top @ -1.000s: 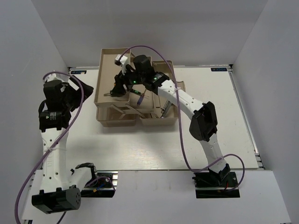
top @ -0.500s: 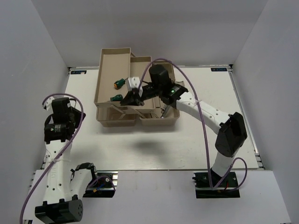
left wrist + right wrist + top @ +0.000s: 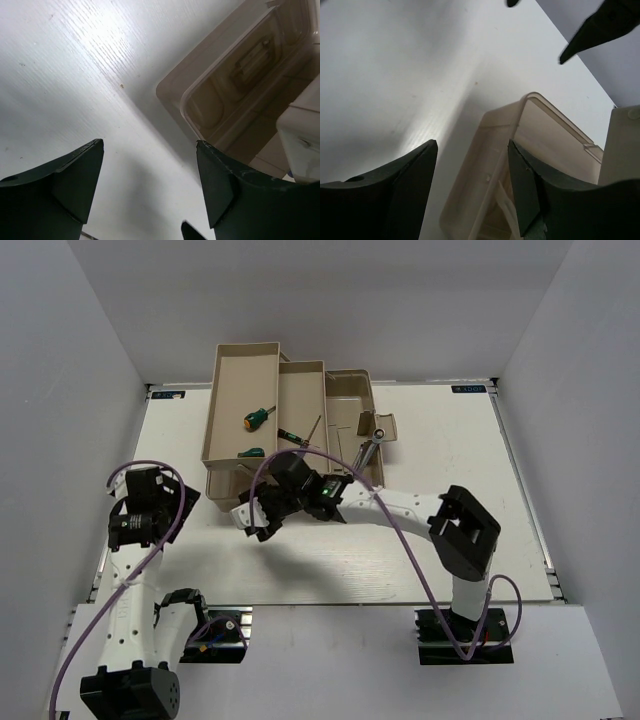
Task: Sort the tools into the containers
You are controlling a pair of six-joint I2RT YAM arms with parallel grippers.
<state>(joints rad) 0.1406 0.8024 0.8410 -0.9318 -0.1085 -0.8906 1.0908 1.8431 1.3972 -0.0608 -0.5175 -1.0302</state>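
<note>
1. Top external: the toolbox's (image 3: pixel 222 496) left tray (image 3: pixel 243 380) holds two green-handled screwdrivers (image 3: pixel 257 419), the middle tray (image 3: pixel 300 385) another screwdriver (image 3: pixel 292 437), and the right tray (image 3: pixel 345 400) a silver wrench (image 3: pixel 367 448).
2. Left gripper (image 3: pixel 149 145) and right gripper (image 3: pixel 471 145) are both spread and empty over the bare table (image 3: pixel 450 470), by the toolbox's near-left corner.

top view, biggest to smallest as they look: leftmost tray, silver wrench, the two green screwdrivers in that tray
1. leftmost tray
2. silver wrench
3. farther green screwdriver and nearer green screwdriver: both small and too alike to rank.

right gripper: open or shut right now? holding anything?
Open, empty. In the right wrist view the right gripper has its jaws spread apart, with table and the toolbox corner visible between them.
</note>
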